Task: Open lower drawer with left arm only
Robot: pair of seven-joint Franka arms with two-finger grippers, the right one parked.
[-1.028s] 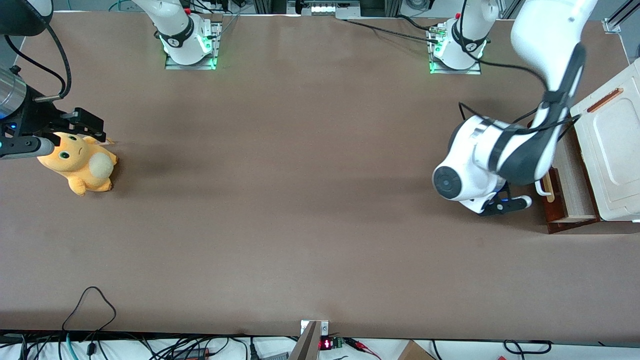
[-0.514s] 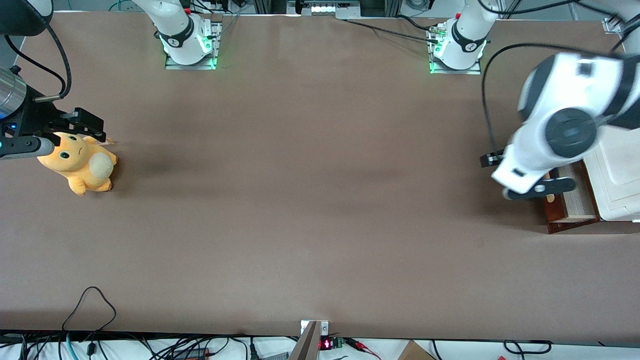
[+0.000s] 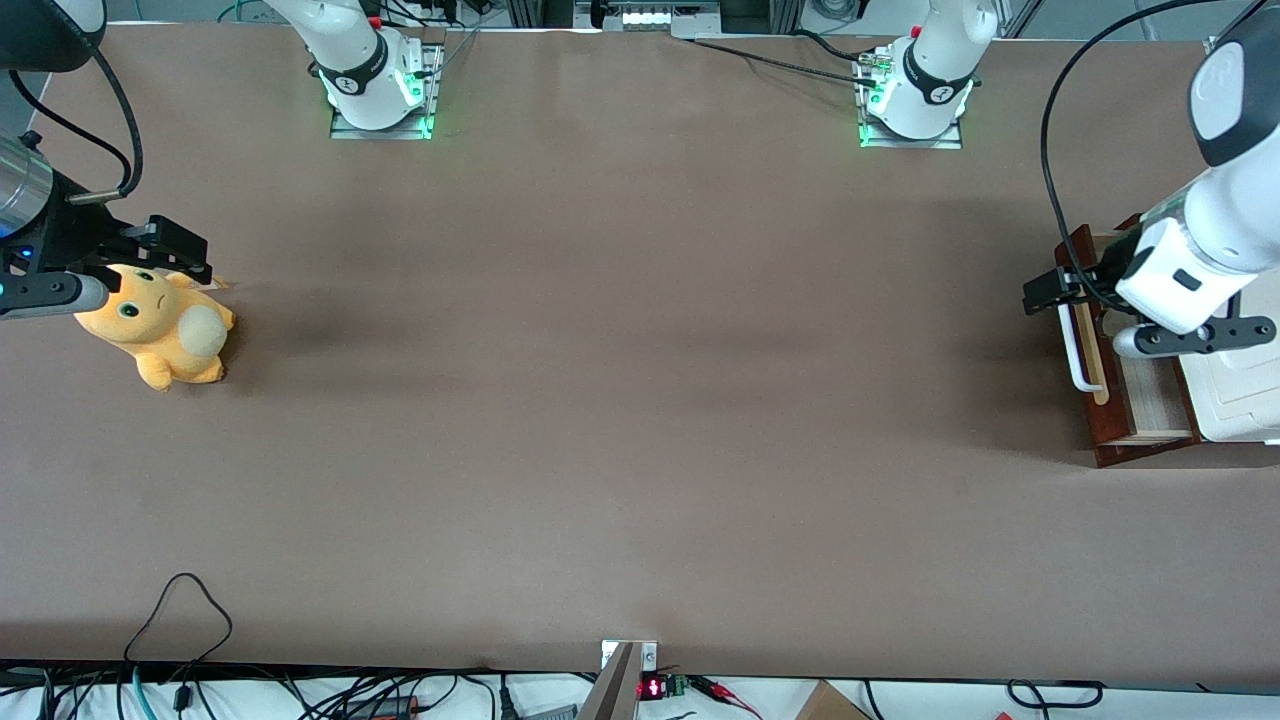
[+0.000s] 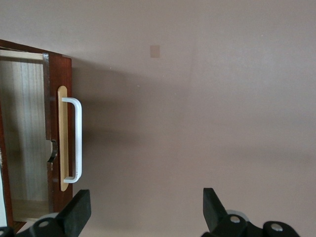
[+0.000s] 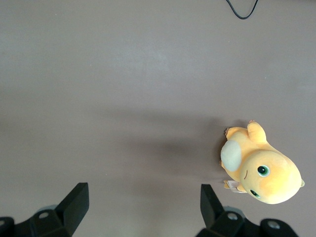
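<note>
Left wrist view: gripper (image 4: pixel 143 212) open-fingered above table (image 4: pixel 222 98)

No words, brand names or labels can be read anywhere. The only sign is a small red lit display (image 3: pixel 651 687) at the table (image 3: pixel 600 400) edge nearest the front camera, perhaps a digit or an arrow, too small to make out

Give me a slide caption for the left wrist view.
Open gripper above the table, clear of the pulled-out lower drawer.
</note>
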